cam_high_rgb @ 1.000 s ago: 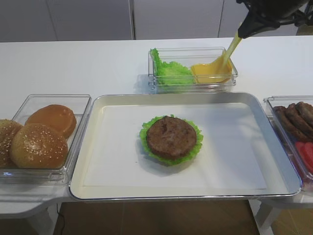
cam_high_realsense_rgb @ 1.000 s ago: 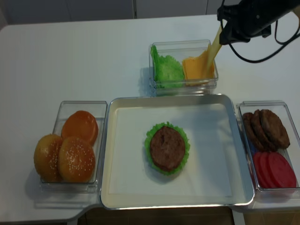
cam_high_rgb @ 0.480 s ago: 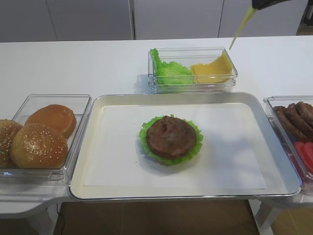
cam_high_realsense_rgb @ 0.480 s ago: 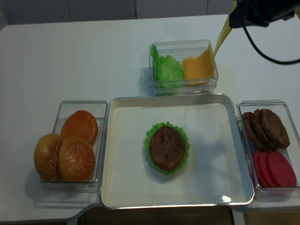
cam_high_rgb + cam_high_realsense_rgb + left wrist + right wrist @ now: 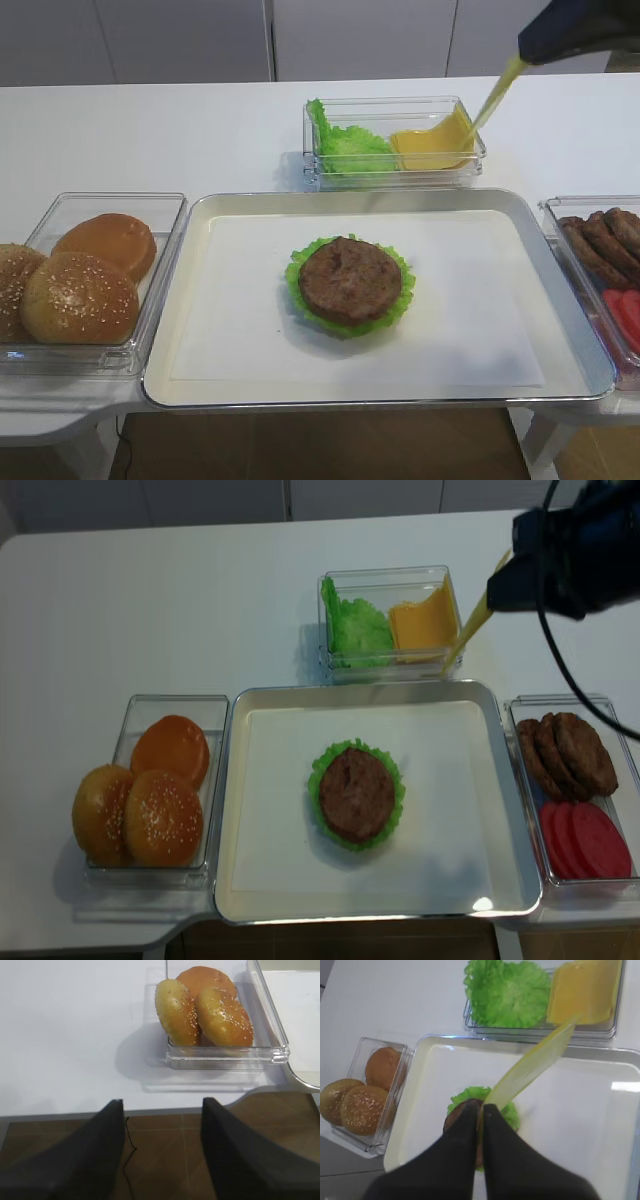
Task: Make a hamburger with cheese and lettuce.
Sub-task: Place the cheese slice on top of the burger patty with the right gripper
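Overhead, a white table (image 5: 150, 590) carries everything; pale cabinet doors (image 5: 180, 40) run behind it. A metal tray (image 5: 505, 810) sits at centre, lined with white paper. On it rests the hamburger (image 5: 357, 795): one brown patty ringed by the lettuce (image 5: 322, 770), frilled rim showing all round.

A clear tub (image 5: 135, 715) just left of the tray holds three buns (image 5: 160, 818), two of them seeded. A clear tub (image 5: 332, 660) beyond the tray holds bunched green leaves (image 5: 358, 628) on its left and stacked yellow slices (image 5: 420, 623) on its right. A third tub (image 5: 520, 712) just right of the tray holds dark patties (image 5: 565, 752) at the back and red tomato slices (image 5: 585, 840) in front.

Right gripper (image 5: 481, 1112): jaws pressed together on one edge of the cheese (image 5: 535, 1064), which hangs clear of the tubs. In the wrist view its long axis runs diagonally from the jaws toward the leaf-and-slice tub, seen nearly edge-on.

Left gripper (image 5: 162, 1125): jaws about half open, nothing between them, off the table edge near the bun tub.
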{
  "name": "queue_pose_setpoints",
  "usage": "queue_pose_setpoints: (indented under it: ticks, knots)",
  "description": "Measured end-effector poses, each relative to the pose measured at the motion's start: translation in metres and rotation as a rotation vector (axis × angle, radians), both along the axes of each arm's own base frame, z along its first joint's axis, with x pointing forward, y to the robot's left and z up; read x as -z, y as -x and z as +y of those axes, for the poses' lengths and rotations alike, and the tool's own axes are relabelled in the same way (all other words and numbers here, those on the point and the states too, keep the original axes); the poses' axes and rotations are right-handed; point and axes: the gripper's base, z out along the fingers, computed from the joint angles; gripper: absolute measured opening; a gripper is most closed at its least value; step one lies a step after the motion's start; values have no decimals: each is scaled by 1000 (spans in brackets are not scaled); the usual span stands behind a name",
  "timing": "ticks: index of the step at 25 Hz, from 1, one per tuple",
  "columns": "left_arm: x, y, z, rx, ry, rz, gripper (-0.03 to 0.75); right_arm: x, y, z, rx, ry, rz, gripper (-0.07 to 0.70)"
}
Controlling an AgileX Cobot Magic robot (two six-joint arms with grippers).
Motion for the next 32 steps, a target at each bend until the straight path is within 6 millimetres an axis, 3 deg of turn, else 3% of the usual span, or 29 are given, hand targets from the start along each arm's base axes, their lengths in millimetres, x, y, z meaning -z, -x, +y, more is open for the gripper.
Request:
queue_pose_setpoints:
  ticks: [4,8,16,24,32]
  knots:
    - [0,0,0,0,0,0,370,16,11,12,-56,-1,39,11]
    - [0,0,0,0,0,0,370,27,22,37,-148,2,61,11]
    - [0,0,0,0,0,0,370,31,37,85,-283,-30,44,11]
    - [0,0,0,0,0,0,370,55,35,121,-362,-34,105,11]
    - [0,0,0,0,0,0,370,78,21,137,-382,-46,125,11]
